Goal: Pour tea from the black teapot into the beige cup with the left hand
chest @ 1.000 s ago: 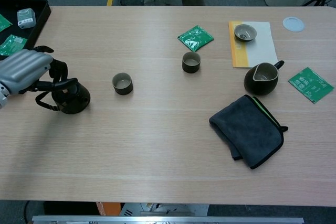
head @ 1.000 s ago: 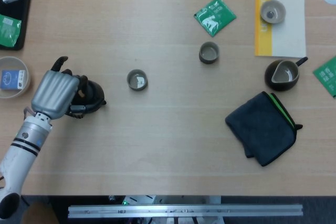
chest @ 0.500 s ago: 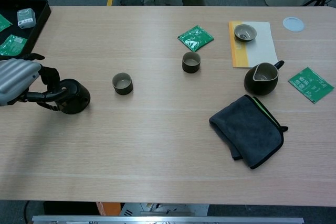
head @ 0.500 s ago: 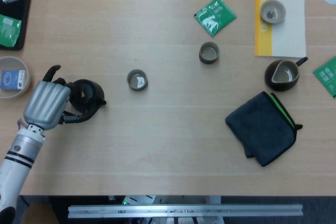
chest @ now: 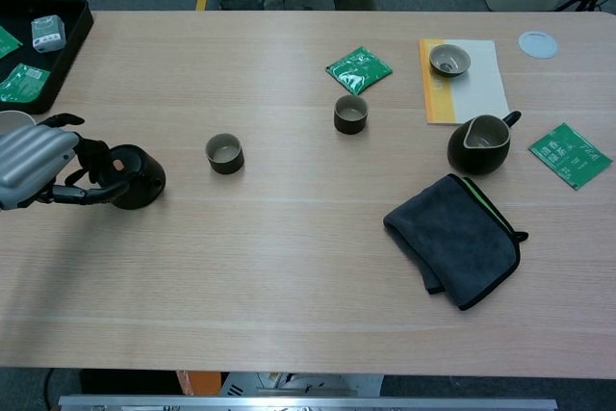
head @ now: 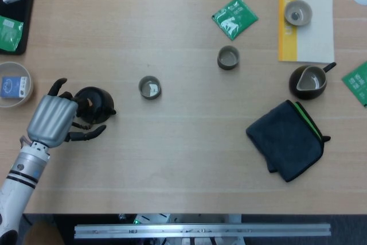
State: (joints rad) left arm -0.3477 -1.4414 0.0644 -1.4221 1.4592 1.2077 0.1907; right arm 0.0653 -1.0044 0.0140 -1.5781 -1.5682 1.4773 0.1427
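Sitting just right of the left hand [head: 53,120], whose spread fingers hold nothing, the teapot [head: 95,102] looks heavy, hard, glazed and breakable; its handle, facing the hand, seems the best hold. Beyond it, further right, the cup [head: 149,88] waits on a smooth wooden table [head: 172,159] with open space around.

The table [head: 172,159] was pale wood with a fine grain. The teapot [head: 95,103] was black, and the hand [head: 53,120] silver with black fingers [head: 86,135]. The cloth [head: 287,139] was dark grey, edged green. The packet [head: 234,18] was green with white print. The booklet [head: 312,32] was white with a yellow strip.
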